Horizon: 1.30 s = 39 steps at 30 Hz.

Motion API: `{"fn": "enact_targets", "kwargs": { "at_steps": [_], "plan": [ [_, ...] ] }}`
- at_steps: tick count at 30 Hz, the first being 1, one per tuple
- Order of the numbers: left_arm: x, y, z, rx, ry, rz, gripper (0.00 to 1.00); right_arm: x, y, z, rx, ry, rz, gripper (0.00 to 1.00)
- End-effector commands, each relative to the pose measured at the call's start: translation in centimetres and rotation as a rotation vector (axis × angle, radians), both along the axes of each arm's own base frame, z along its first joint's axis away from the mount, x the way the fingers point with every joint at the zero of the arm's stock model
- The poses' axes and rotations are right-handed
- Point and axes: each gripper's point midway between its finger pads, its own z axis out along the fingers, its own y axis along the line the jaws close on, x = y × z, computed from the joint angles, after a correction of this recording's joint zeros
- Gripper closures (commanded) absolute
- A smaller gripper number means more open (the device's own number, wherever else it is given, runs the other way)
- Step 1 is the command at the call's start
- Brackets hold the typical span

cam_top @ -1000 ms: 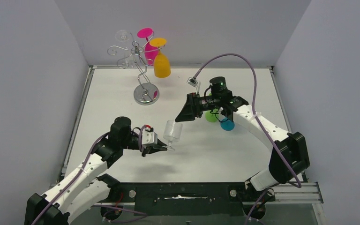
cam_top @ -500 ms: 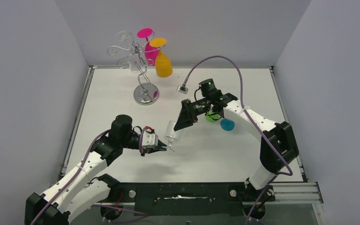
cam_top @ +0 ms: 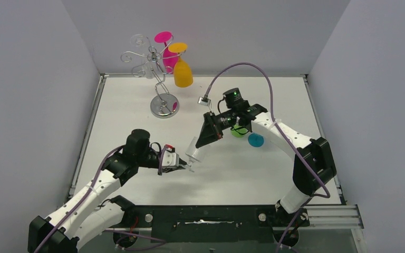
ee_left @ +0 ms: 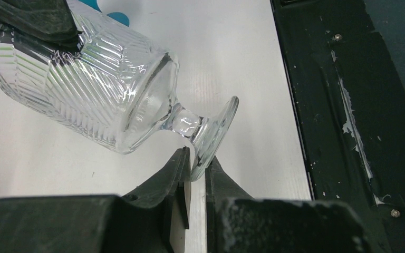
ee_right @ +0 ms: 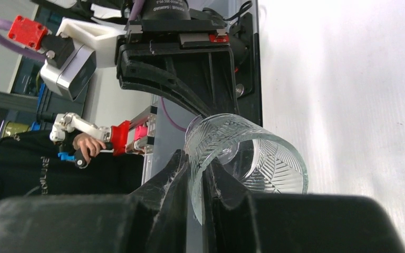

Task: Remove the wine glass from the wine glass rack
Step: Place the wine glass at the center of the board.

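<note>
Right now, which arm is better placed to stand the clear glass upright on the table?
Probably right. The right gripper pinches the clear glass by its rim wall; the left gripper nips only the foot's edge, with the glass tilted.

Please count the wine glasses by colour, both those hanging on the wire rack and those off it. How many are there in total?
Clear: 2, the hanging clear glass on the wine glass rack and the held clear glass
Pink glass: 1
Orange glass: 1
Green glass: 1
Blue glass: 1
Total: 6
</note>
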Motion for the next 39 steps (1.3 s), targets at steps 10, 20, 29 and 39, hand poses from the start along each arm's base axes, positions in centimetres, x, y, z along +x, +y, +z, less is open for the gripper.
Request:
{"fn": "enact_targets", "kwargs": {
  "at_steps": [10, 20, 29, 39],
  "plan": [
    [4.5, 0.5, 5.1, -0.132, -0.096, 0.279, 0.24, 5.8, -0.9, -2.9, -0.283, -0.299, -0.517, 1.00],
    [8.6, 4.1, 9.0, -0.409, -0.137, 0.697, 0.23, 10.6, -10.8, -7.5, -0.713, -0.455, -1.174, 1.00],
    [9.4, 5.9, 9.5, -0.443, -0.129, 0.825, 0.22, 9.7, -17.5, -8.9, -0.955, -0.512, -1.354, 1.00],
    [11.1, 6.4, 7.9, -0.384, 0.074, 0.977, 0.17, 6.1, -21.0, -12.2, -1.070, -0.347, -1.436, 1.00]
  ]
}}
